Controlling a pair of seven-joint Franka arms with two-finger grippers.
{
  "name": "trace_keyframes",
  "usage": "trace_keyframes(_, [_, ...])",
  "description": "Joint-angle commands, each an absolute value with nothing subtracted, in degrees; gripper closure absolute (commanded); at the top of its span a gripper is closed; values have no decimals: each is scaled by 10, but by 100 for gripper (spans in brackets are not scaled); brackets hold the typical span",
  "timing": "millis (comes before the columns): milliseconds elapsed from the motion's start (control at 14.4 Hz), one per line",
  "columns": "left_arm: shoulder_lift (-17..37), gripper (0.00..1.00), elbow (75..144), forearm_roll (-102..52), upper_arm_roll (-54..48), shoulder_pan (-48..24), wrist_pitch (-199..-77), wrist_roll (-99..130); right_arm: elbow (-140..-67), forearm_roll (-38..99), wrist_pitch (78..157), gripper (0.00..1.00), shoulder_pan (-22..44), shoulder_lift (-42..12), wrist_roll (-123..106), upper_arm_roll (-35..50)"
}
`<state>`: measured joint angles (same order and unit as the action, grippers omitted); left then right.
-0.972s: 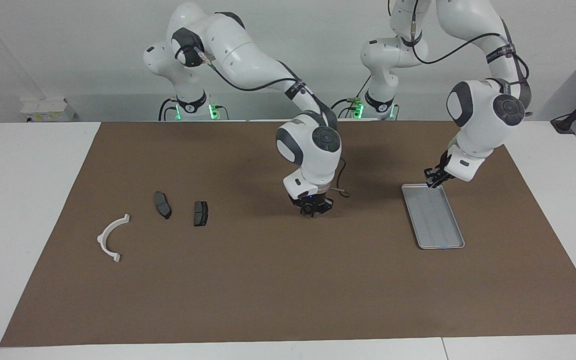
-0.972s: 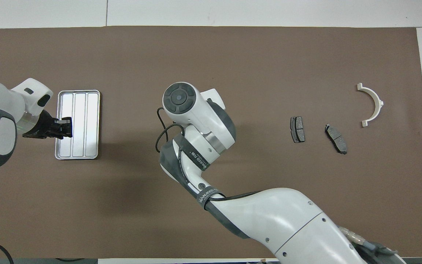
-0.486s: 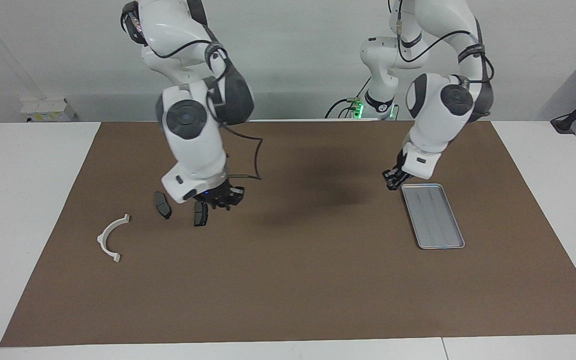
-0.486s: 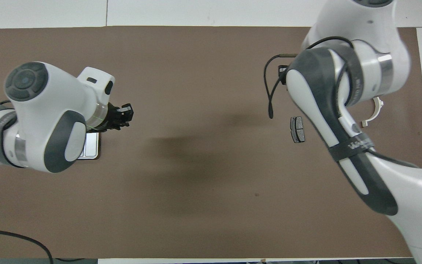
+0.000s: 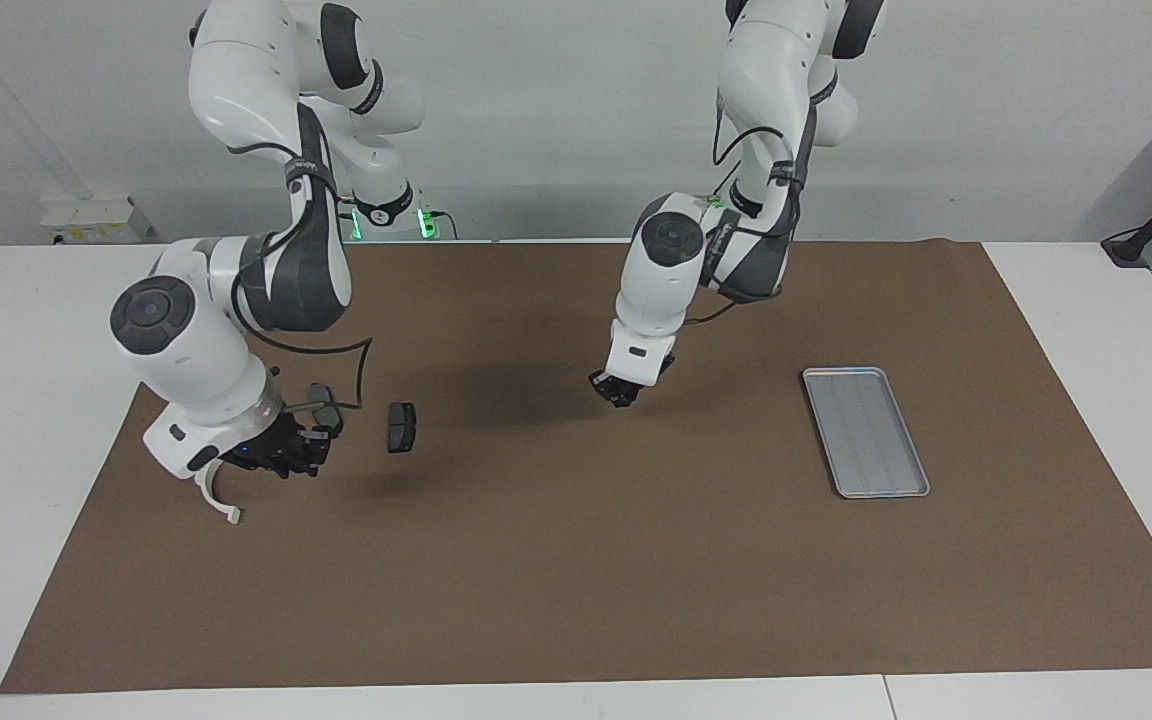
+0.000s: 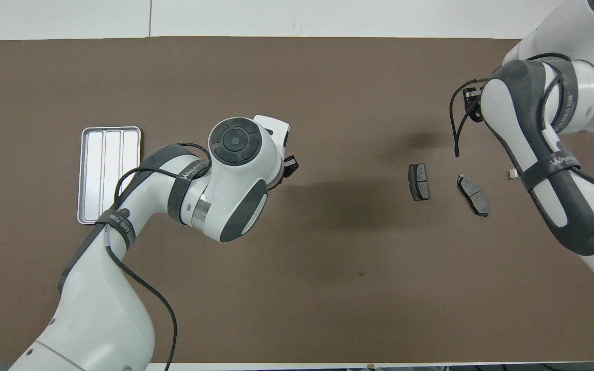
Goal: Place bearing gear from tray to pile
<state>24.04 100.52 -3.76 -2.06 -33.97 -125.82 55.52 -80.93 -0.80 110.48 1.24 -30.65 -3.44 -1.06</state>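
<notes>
Hovering left hand (image 5: 621, 395) over bare mat mid-table, fingertips slightly apart, nothing seen in it | right hand (image 5: 281, 455) raised near white bracket (image 5: 226, 508) in pile, grip unclear | overhead: tray (image 6: 84, 175) at left arm's end, holds nothing

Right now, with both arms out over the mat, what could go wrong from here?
1. The right tool is raised near the white bracket and beside a brake pad; a release here could land on or knock those parts.
2. What it carries can't be made out, so a slipped or missed part would go unnoticed.
3. The left tool hangs partly open over bare mat, away from the empty-looking tray; any sweep toward the pile crosses the right arm's space.
</notes>
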Motion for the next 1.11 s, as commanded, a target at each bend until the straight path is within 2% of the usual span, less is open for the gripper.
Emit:
trace_keyframes(0, [246,99,1028,-25,-8,-338,-1296,559,-845,-23,1182,100,-10,-331,-75,-2])
trace_keyframes(417, [239,87,1073,-21,-8,-344,-1337,561,-863,-19,1253,100,-10,-364,-75,-1])
trace_keyframes(486, [238,75,1074,-21,-8,-344,-1334,562,-870,-18,1259,100,-8,-363,-74,-1])
trace_keyframes(556, [238,20,1069,-21,-7,-344,-1326,562,-872,-16,1259,100,-8,-363,-74,-1])
trace_keyframes(625, [238,0,1052,-15,-5,-344,-1297,561,-872,-14,1259,100,-7,-363,-73,-1])
trace_keyframes(764, [229,0,991,24,-3,-330,-1188,556,-877,-12,1259,100,-6,-363,-70,-1])
trace_keyframes(833, [193,0,997,25,-1,-306,-1168,552,-878,-12,1259,100,-6,-362,-70,-1])
trace_keyframes(903, [150,0,1013,25,-1,-269,-1156,531,-878,-11,1259,74,-5,-362,-69,-1])
trace_keyframes(972, [115,0,1020,25,-1,-233,-1136,486,-877,-12,1256,9,-5,-359,-69,-1])
trace_keyframes(1042, [93,0,1018,25,-2,-199,-1104,430,-877,-12,1245,0,-2,-353,-69,-1])
